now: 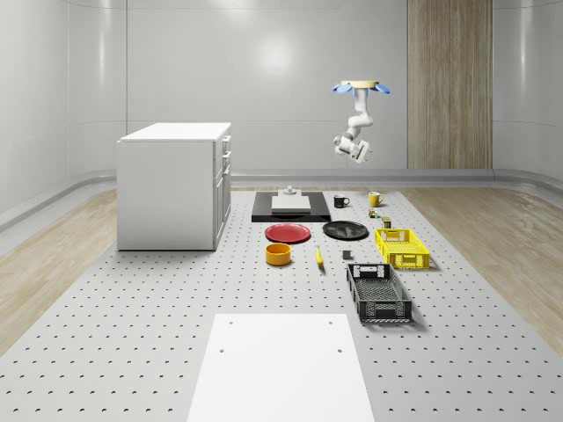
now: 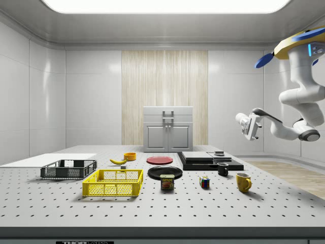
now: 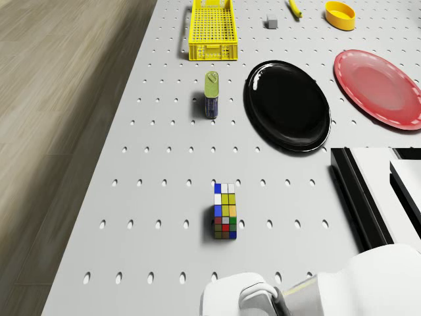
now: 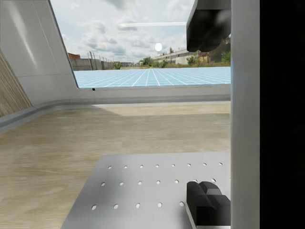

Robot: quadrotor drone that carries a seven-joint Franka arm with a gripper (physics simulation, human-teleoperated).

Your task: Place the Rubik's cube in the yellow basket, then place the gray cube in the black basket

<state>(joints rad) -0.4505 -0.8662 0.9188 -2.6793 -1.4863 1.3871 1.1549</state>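
The Rubik's cube (image 3: 224, 212) (image 2: 204, 182) lies on the perforated table (image 3: 158, 151), between a yellow mug (image 2: 244, 182) and a tin can (image 3: 211, 94). Beyond the can stands the yellow basket (image 3: 212, 29) (image 1: 402, 247), and the black basket (image 1: 378, 292) (image 2: 68, 169) sits past it. The small gray cube (image 3: 271, 23) (image 1: 347, 255) rests beside the yellow basket. The drone (image 1: 361, 88) (image 2: 299, 43) hovers high over the table's far end. My gripper (image 1: 352, 151) (image 2: 249, 126) (image 4: 208, 114) hangs well above the Rubik's cube, open, with nothing between its fingers (image 4: 207, 202).
A black plate (image 3: 287, 104), a red plate (image 3: 378, 87), an orange bowl (image 3: 340, 14) and a banana (image 3: 295, 8) lie mid-table. A black mug (image 1: 340, 201) stands by a dark slab (image 1: 290, 207). A white cabinet (image 1: 174, 185) is at the whole-scene view's left.
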